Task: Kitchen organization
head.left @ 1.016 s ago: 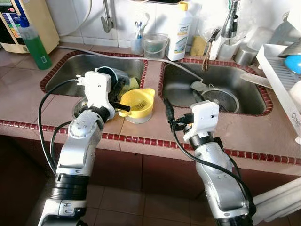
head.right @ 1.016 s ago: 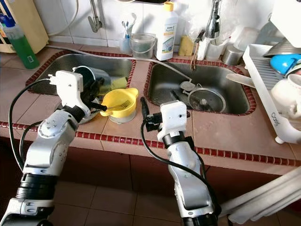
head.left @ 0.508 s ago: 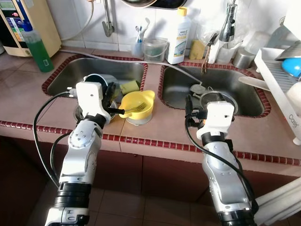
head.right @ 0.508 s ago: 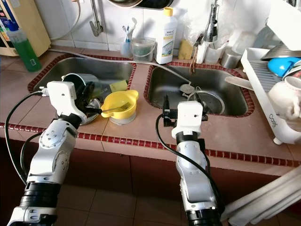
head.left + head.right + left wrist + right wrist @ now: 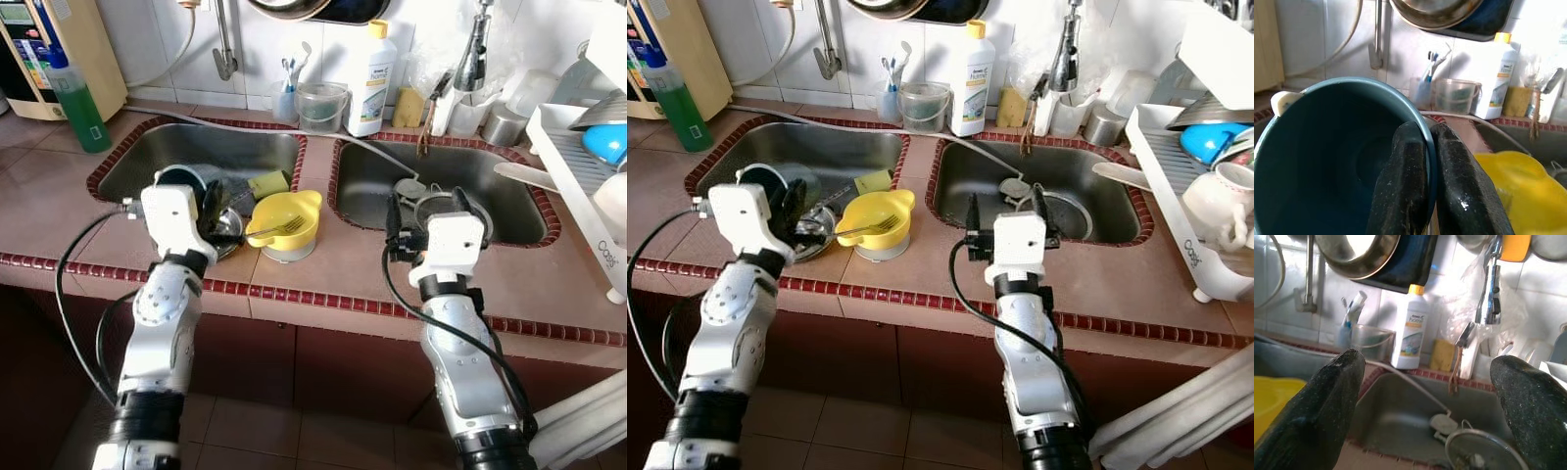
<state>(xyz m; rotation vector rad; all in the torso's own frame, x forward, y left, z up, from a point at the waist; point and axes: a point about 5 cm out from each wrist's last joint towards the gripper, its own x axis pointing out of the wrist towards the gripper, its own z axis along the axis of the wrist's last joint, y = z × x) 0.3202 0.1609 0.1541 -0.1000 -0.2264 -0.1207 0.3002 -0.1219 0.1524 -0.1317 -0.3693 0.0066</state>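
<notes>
Fork (image 5: 281, 228) in yellow bowl (image 5: 284, 217) | L hand (image 5: 1432, 161) pinching teal pot (image 5: 1327, 147) rim

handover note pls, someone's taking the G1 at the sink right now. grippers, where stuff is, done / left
Left gripper: shut on the rim of the teal pot, one finger inside, one outside, at the left sink.
Right gripper: open, holding nothing, at the front edge of the right sink.
Yellow bowl with a fork in it sits on the counter between the sinks. A steel strainer lies in the right sink.
Done: pot gripped.
Left: likely place the pot, then deal with bowl, fork and strainer.
</notes>
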